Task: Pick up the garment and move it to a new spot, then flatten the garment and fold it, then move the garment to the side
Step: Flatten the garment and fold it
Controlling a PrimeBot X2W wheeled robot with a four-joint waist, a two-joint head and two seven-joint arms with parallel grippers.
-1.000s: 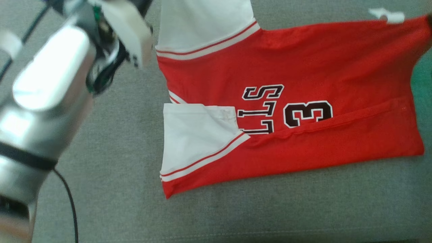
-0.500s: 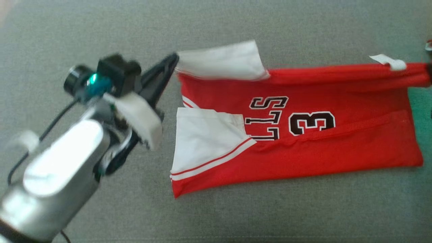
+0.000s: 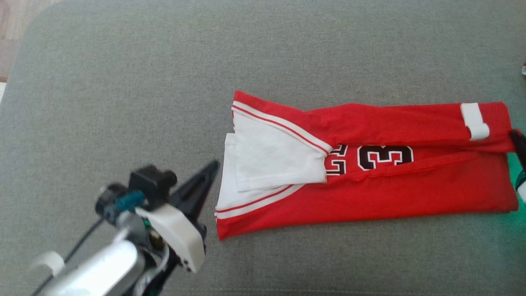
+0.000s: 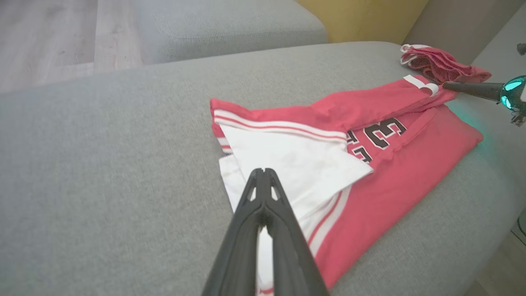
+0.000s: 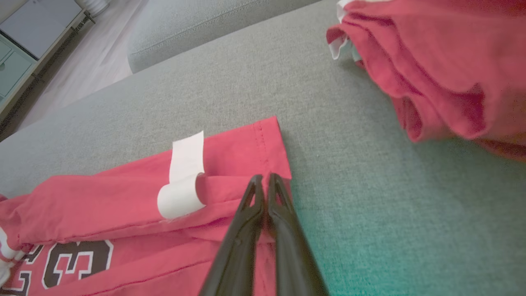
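Now left gripper [image 3: 213, 165] and right gripper [image 5: 265, 176] flank the folded garment [image 3: 411, 193] — all jaws pressed together.

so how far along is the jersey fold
Done: the red jersey lies flat on the grey couch with both long edges folded in and the white sleeves overlapped. In hand: the left fingers are shut beside the sleeve end; the right fingers are shut at the hem, grip unclear. Left: folding it shorter and moving it to the side.

Red-and-white garment [image 3: 370, 193], grey cushion [image 3: 123, 102]
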